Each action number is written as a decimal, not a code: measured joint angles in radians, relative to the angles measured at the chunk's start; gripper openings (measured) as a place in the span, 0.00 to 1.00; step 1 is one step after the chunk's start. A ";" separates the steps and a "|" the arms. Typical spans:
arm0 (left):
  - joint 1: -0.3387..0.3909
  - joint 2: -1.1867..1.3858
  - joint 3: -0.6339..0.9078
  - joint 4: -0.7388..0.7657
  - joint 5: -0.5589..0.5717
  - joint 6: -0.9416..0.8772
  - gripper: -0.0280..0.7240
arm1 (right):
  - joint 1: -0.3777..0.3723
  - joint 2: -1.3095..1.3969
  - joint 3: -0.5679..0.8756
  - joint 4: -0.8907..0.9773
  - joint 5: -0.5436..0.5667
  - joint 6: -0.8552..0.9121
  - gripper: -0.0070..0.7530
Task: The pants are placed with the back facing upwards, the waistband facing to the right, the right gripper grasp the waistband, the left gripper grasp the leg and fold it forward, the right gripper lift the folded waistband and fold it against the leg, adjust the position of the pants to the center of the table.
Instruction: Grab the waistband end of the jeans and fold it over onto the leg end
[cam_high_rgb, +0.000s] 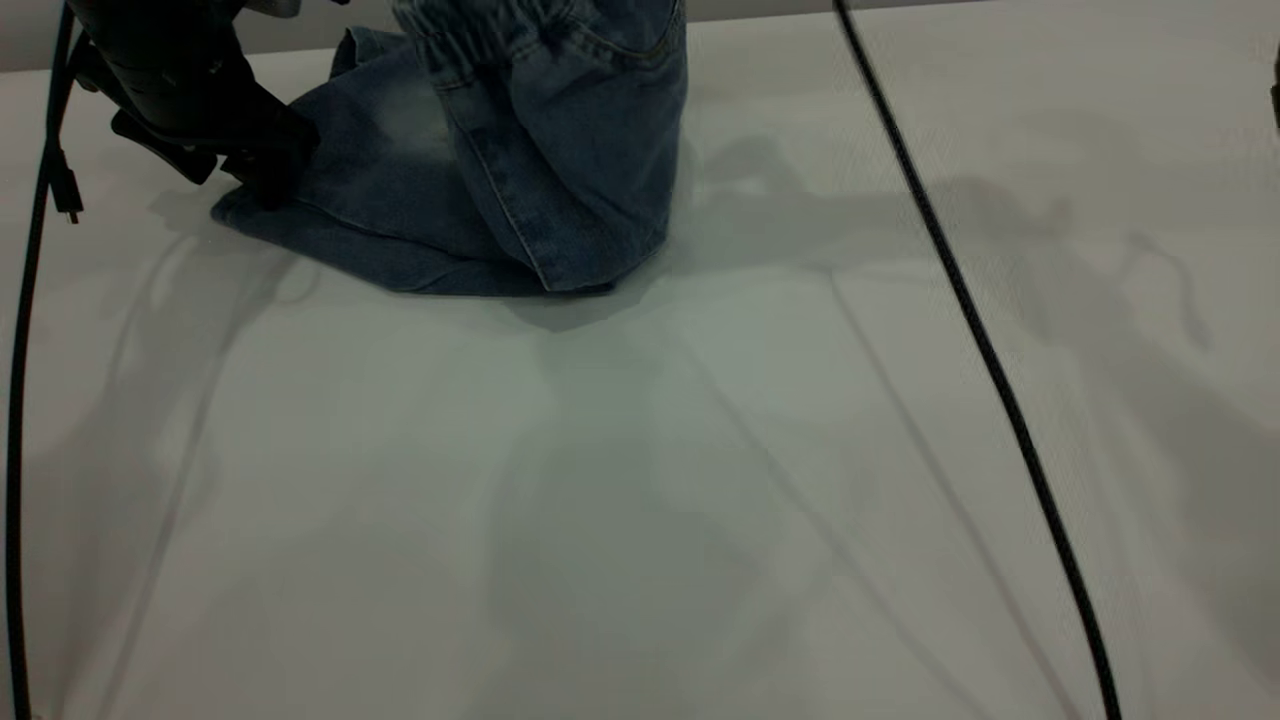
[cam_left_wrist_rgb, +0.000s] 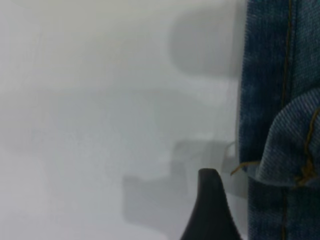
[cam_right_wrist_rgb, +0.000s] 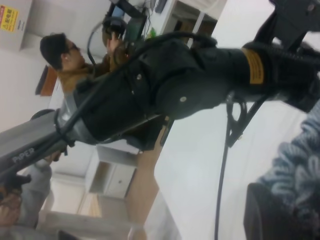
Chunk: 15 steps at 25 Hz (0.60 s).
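White tabletop (cam_high_rgb: 640, 500) fills most of the exterior view, crossed by a black cable (cam_high_rgb: 985, 350); the work sits at the top of it, left of centre.

Left gripper (cam_high_rgb: 262, 170): down at table level on the pants' outer left edge, dark fingers pressed into the denim. They are open, not pinched on cloth but merely resting against it. The left wrist view shows one black fingertip (cam_left_wrist_rgb: 210, 210) just beside a seamed denim edge, with bare table on the other side.

Right gripper: not visible in the exterior view. Its wrist view shows a dark finger (cam_right_wrist_rgb: 277, 212) against gathered elastic denim, so it appears clamped on the waistband (cam_high_rgb: 480, 35), which is held raised at the top edge of the frame.

Pants (cam_high_rgb: 480, 200): blue denim. The waistband end hangs up off the table; the lower part lies bunched and folded on the surface toward the left gripper. The long axis therefore runs from the raised waistband down and leftward to the leg end.

Handling, as a judgement: soft, limp, moderately heavy cloth that drapes and drags, with good friction and no fragility. The thick waistband and hemmed edges look like the surest places to grip; a single layer mid-panel would likely slip or bunch.

Beyond the table, a person (cam_right_wrist_rgb: 65, 55) sits at equipment.
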 joint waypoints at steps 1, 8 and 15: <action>0.000 0.000 0.000 -0.002 0.000 0.000 0.67 | 0.010 0.014 -0.011 0.003 0.009 0.003 0.05; 0.000 -0.003 0.001 -0.002 0.004 0.000 0.67 | 0.069 0.120 -0.150 0.037 0.030 0.055 0.05; 0.000 -0.042 0.003 0.000 0.049 0.001 0.67 | 0.066 0.230 -0.303 0.039 0.050 0.134 0.05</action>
